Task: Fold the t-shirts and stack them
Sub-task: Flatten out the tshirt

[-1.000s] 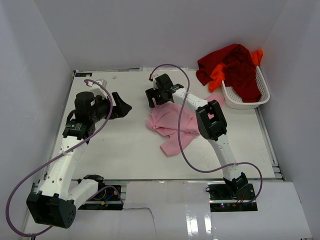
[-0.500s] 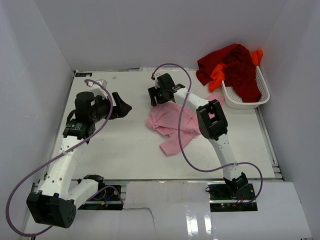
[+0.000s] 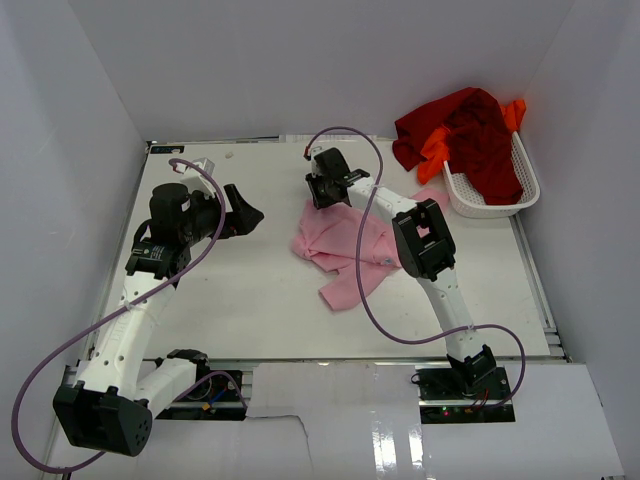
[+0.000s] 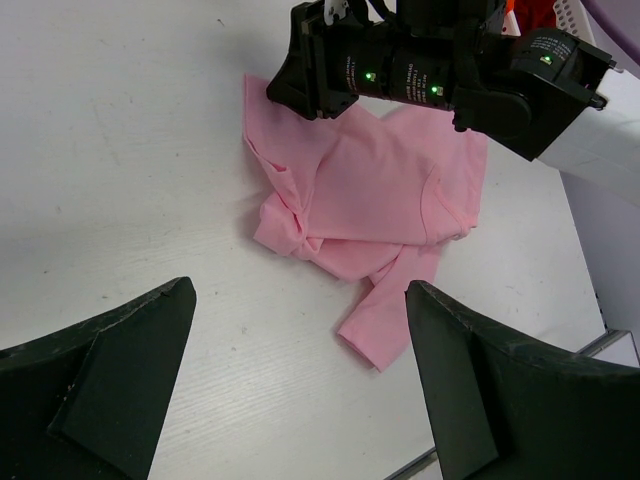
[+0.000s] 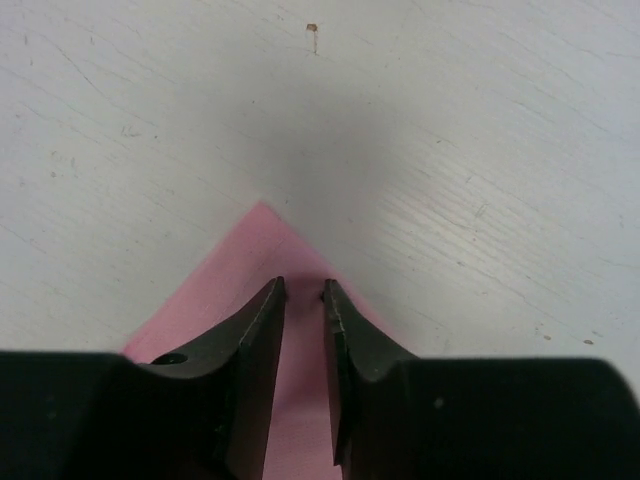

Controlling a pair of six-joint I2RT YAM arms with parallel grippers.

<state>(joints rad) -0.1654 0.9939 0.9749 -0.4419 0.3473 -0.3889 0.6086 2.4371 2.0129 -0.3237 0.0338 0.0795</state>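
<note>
The light pink t-shirt (image 3: 345, 245) lies crumpled on the table, one sleeve trailing toward the near edge. My right gripper (image 3: 318, 190) presses down on its far left corner (image 5: 250, 260). In the right wrist view the jaws (image 5: 302, 290) stand a narrow slit apart with pink cloth between them. My left gripper (image 3: 245, 215) hovers wide open left of the shirt, nothing between its fingers (image 4: 300, 290). The left wrist view shows the pink t-shirt (image 4: 370, 190) ahead of it. The dark red t-shirt (image 3: 480, 130) and the bright orange t-shirt (image 3: 435, 150) hang over the basket.
A white mesh basket (image 3: 530, 180) stands at the far right corner of the white table (image 3: 230, 300). White walls close in the back and both sides. The right arm's forearm (image 3: 425, 240) lies over the pink shirt's right part.
My right gripper has slid a little right onto the shirt's corner and its jaws have closed from wide to a narrow slit. The left arm has not moved.
</note>
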